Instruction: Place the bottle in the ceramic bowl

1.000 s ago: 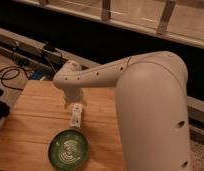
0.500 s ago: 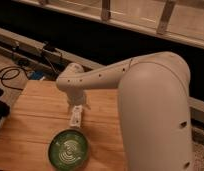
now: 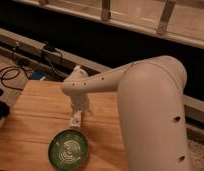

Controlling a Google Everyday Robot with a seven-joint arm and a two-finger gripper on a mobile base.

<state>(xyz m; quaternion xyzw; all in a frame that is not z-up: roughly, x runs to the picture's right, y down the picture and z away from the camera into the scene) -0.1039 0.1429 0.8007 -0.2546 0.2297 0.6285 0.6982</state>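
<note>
Pincer (image 3: 78, 111): hangs under the white arm's wrist over the middle of the worktop, part open above the small whitish-cream oblong bottle (image 3: 75, 119).
Bottle: resting on the worktop, just beyond the bowl's far rim, not yet over it.
Bowl: round dark-green glazed ceramic bowl (image 3: 69, 149) with pale swirl lines, by the near edge, holding nothing.
Change: the arm has crept slightly toward the near edge; the bottle and bowl are unmoved.
Meaning: the bottle is not yet held; the grasp and the carry to the bowl seem to remain.
Worktop: pale wooden worktop (image 3: 30, 115); black cables (image 3: 9, 75) lie beyond its far-left corner.
</note>
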